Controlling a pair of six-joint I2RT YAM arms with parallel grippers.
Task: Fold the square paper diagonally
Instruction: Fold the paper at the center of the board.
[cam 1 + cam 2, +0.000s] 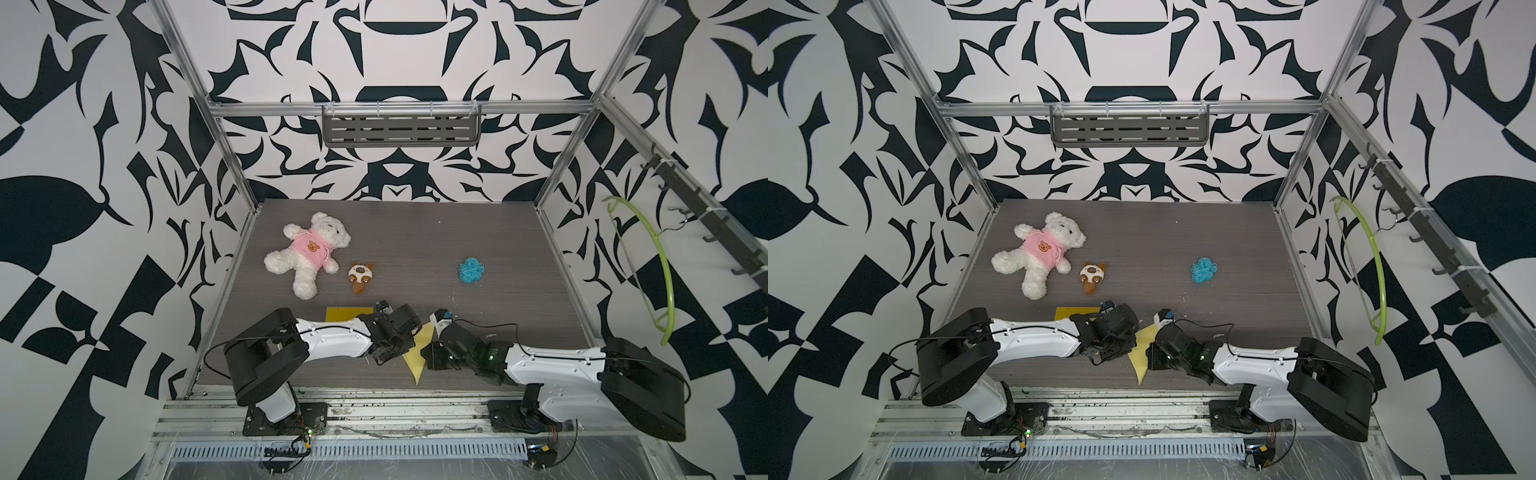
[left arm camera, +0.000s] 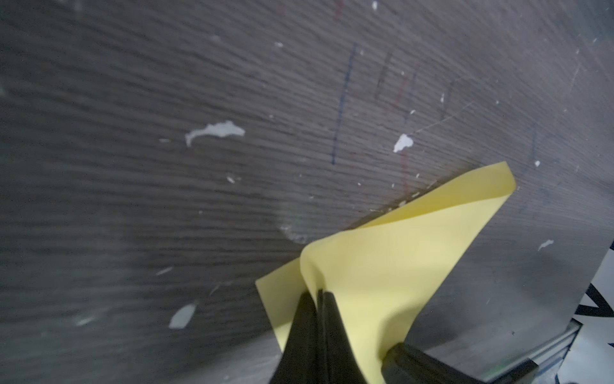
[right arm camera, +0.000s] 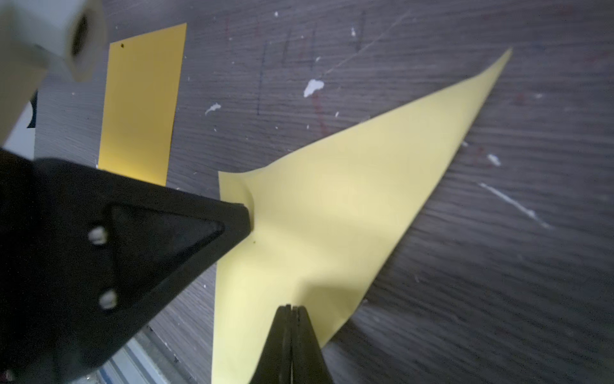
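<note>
While my left jaws clenched the paper (image 3: 349, 206), its long axis ran ahead of my shut right jaws.

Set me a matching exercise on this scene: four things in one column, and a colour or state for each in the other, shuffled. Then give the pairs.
Things
1. teddy bear
2. tangle of cord
3. pale yellow paper
4. darker yellow sheet

Colour or state
A. unfolded, flat on the table
B. blue
C. wears a pink top
D. pinched in the shut left gripper, folded over on itself

Pairs: 1-C, 2-B, 3-D, 4-A
</note>
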